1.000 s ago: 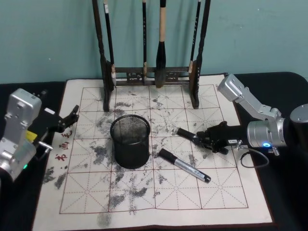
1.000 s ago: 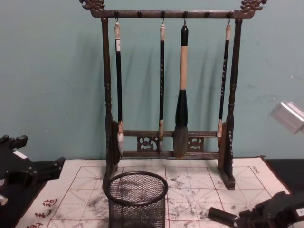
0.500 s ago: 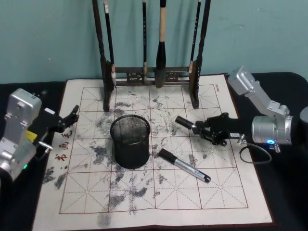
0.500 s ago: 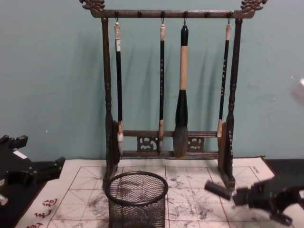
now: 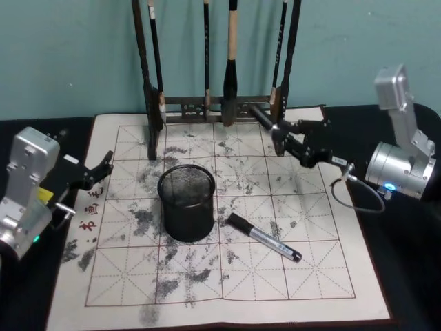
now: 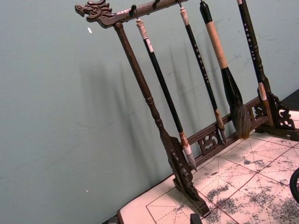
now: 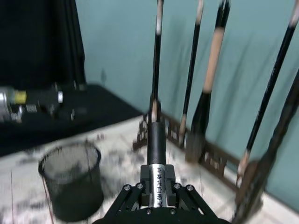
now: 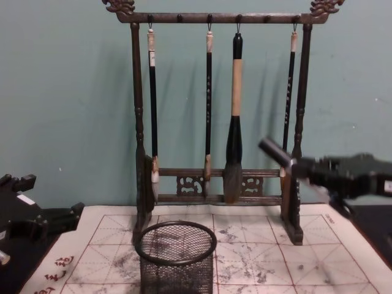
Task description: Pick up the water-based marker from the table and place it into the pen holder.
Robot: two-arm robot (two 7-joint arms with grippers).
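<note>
Lifted higher, marker juts forward from jaws of right gripper.

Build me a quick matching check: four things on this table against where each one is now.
1 clamped marker
2 loose marker
3 pen holder
4 left gripper

A upright on the mat
B in the air by the brush rack, in the right gripper
C flat on the mat
D at the mat's left edge

Pairs: 1-B, 2-C, 3-A, 4-D
</note>
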